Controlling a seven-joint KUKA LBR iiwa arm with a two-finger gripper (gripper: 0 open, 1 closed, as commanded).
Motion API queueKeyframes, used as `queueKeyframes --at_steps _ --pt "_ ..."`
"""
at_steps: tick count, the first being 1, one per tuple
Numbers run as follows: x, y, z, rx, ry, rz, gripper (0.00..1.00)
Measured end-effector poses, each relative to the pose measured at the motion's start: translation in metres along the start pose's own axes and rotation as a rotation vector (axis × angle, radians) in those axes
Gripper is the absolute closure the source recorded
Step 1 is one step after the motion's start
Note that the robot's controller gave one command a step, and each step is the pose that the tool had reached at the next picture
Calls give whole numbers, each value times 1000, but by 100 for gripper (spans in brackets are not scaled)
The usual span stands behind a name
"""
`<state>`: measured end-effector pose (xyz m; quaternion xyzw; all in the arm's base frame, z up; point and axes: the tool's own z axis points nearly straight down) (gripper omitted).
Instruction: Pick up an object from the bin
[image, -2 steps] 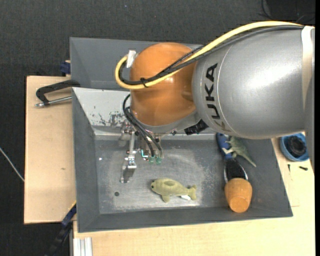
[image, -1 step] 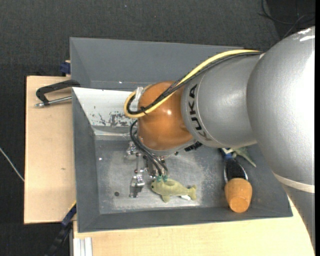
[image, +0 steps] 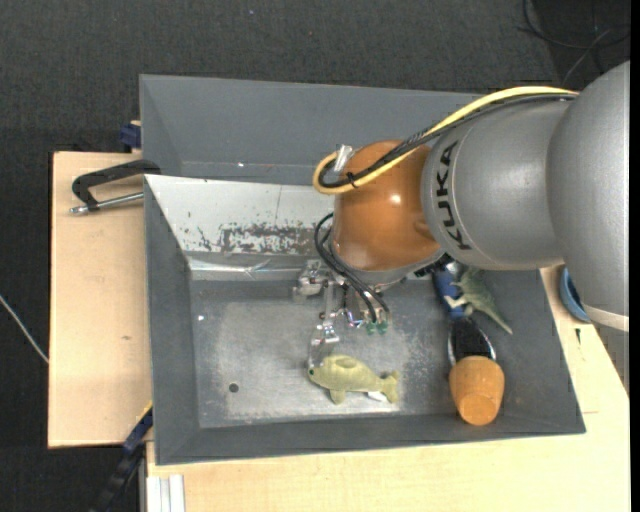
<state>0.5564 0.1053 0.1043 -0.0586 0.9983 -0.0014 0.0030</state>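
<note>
1. Grey arm (image: 520, 180) is closest to the camera. It comes in from the right and covers the bin's upper right part.
2. Orange cover (image: 380, 215) sits at the wrist, with a yellow cable (image: 470, 108) looped over the top of it.
3. Gripper (image: 340, 335) hangs below the cover, low over the middle of the bin floor. Metal parts overlap here, so can't tell whether it's open or closed.
4. Plush fish (image: 352, 378), pale yellow-green, lies flat on the floor at front-middle, near the front wall. Its head end is toward the left and its tail toward the right.
5. The gripper's lower tip is right above the fish's head end. It may be touching, can't confirm. Nothing visibly clamped.
6. Grey metal bin (image: 170, 330): the floor left of the fish is bare, with one small dark spot.
7. Black-handled object with an orange rounded end (image: 476, 392) lies at front right, orange end toward the front wall, well apart from the fish.
8. Small cluster of blue and green things (image: 472, 298) lies just behind that handle, against the right side and partly under the arm. Their shapes are unclear.
</note>
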Motion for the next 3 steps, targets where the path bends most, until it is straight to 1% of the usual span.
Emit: queueKeyframes --at_steps 1,2,3 --pt "61 -46 33 -6 -2 63 0" --pt "59 -44 31 -6 -1 59 100" --pt "1 -74 -145 -2 -11 -143 100"
